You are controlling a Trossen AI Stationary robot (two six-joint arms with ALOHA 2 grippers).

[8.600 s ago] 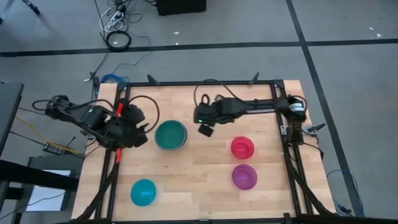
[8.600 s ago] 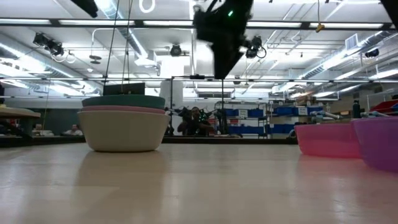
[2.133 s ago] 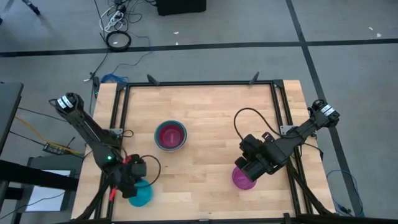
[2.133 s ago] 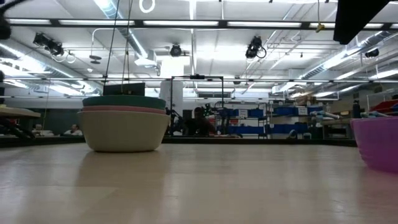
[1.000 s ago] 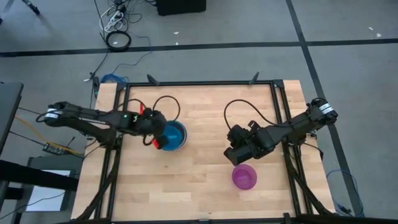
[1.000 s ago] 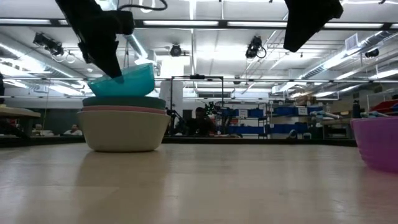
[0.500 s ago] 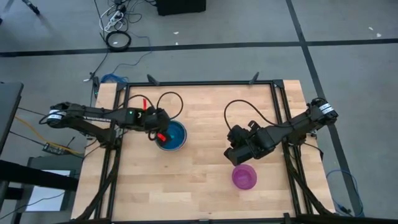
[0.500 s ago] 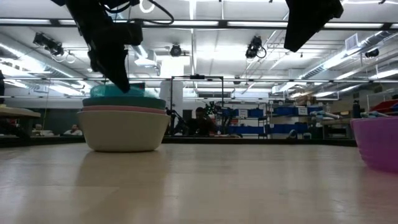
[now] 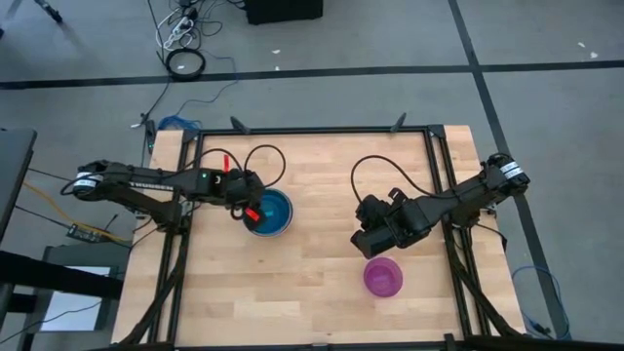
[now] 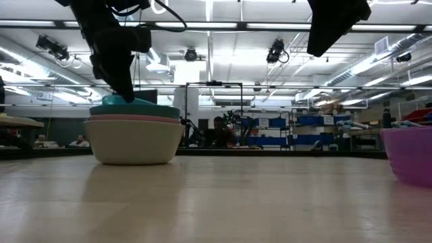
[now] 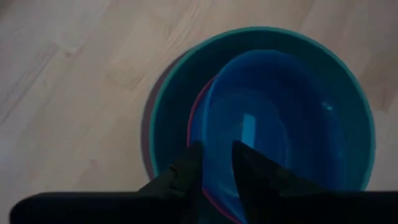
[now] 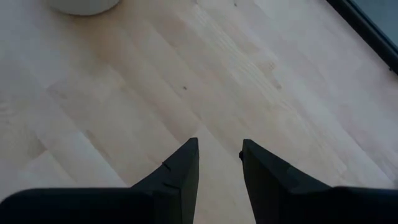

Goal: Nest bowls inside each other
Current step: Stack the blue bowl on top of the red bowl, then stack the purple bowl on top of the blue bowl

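A stack of bowls [image 9: 268, 213] stands left of the table's middle: white-grey [image 10: 135, 142] at the bottom, then pink, teal and red [image 11: 194, 118]. The cyan blue bowl [image 11: 267, 118] sits innermost. My left gripper [image 11: 217, 152] is at the stack's left side, open, with one finger inside and one outside the blue bowl's rim. The purple bowl [image 9: 383, 278] rests alone on the table at the right. My right gripper [image 12: 217, 149] hangs open over bare wood, just beyond the purple bowl. My left gripper comes slanting down from the table's left, its fingers astride the blue bowl's rim [image 11: 208, 140] on the stack's left side. I cannot tell whether either finger touches the rim. The bowl sits down in the stack.
A black frame [image 9: 312, 130] runs along the table's far edge and both sides. Bare wood lies between the stack and the purple bowl and along the near edge. In the low view the purple bowl [image 10: 408, 155] shows at the right edge.
The cyan blue bowl hung tilted above the stack in my left gripper. It has gone down into the stack and now sits nearly level, only its rim showing above the teal bowl. My left gripper has sunk with it.
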